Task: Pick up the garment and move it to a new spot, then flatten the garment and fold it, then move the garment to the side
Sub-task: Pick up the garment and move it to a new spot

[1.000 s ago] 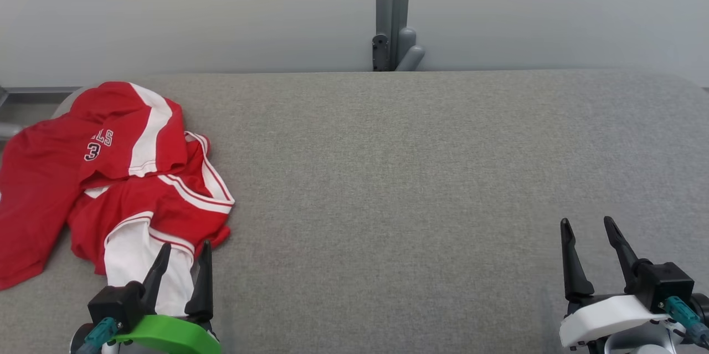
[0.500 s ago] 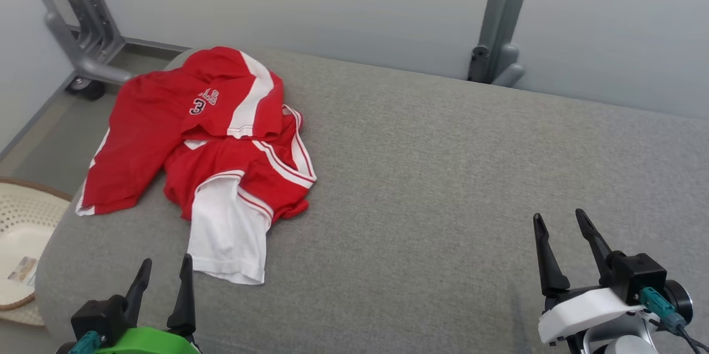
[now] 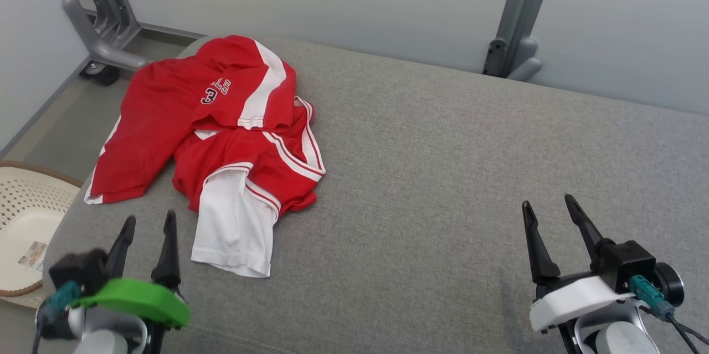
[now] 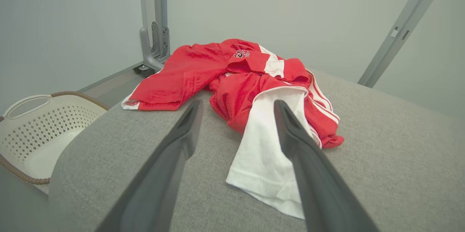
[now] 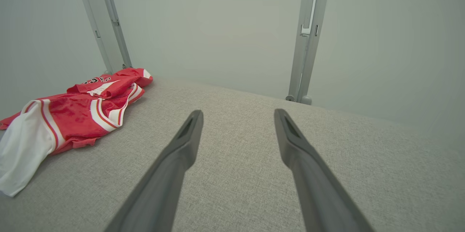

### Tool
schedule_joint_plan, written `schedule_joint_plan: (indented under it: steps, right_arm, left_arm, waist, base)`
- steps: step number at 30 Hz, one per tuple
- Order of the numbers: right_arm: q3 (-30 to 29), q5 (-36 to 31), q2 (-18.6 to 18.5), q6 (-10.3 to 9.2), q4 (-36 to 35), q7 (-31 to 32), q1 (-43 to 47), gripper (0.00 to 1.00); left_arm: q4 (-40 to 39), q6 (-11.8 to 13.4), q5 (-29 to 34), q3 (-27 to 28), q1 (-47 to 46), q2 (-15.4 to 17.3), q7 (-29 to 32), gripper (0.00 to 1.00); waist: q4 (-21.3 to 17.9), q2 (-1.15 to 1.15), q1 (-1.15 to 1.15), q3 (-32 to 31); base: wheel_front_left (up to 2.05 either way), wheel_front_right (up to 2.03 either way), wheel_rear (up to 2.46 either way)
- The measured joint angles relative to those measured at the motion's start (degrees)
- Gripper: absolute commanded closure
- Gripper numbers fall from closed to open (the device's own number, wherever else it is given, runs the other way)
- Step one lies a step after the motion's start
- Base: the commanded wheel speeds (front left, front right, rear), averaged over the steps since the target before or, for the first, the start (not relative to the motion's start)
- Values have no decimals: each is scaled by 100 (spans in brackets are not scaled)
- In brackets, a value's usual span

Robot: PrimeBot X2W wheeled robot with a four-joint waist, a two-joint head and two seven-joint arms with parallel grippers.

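Left pincer (image 3: 150, 216): two long black fingers tapering to points, set on a bright green cover (image 3: 133, 301), with a blurred teal plug (image 3: 58, 296) beside it. Right pincer (image 3: 547, 201): the same dark fingers, but on a white cover (image 3: 570, 294), with a black block (image 3: 626, 262), a second teal connector (image 3: 645, 290) and a thin black cable (image 3: 684, 333).

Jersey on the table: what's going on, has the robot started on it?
The red and white jersey lies crumpled near the far left corner of the gray table, untouched. The left claw is open and empty, just short of the jersey's white part. The right claw, also open and empty, is far off to the right over bare table. The pick-up has not begun.
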Motion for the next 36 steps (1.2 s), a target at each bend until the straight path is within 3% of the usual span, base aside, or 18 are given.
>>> schedule_joint_plan:
  steps: [10,17,26,27,28,30,36]
  right_arm:
    - [42,-290,0,0,-63,0,-557,0]
    - [116,-366,-2,0,-54,1,-759,0]
    - [223,-357,-4,0,-26,0,-894,0]
    - [222,-344,-4,0,-26,0,-894,0]
    - [219,-324,-4,0,-23,0,-894,0]
    - [198,-302,-4,0,-9,0,-882,0]
    - [71,-196,-3,0,47,0,-638,0]
  left_arm:
    - [756,-10,-900,-1170,-1997,762,1254,0]
    - [1709,-13,-2104,-1634,-2463,888,1782,0]
    - [2758,-15,-2520,-2137,-2672,1131,1630,0]
    - [2786,-15,-2566,-2194,-2677,1160,1588,29]
    - [2782,-13,-2606,-2267,-2677,1190,1561,29]
    - [2658,10,-2821,-2419,-2664,1233,1561,100]
    - [1878,27,-3275,-3086,-2458,1443,1688,100]
  waist:
    - [-371,0,0,869]
    - [-866,0,1,1420]
    - [-1525,0,0,1712]
    - [-1582,0,0,1720]
    - [-1630,0,0,1722]
    - [-1695,0,0,1693]
    - [-1723,0,0,1449]
  base:
    - [0,0,0]
    - [0,0,0]
    - [0,0,0]
    - [0,0,0]
    - [0,0,0]
    - [0,0,0]
    - [0,0,0]
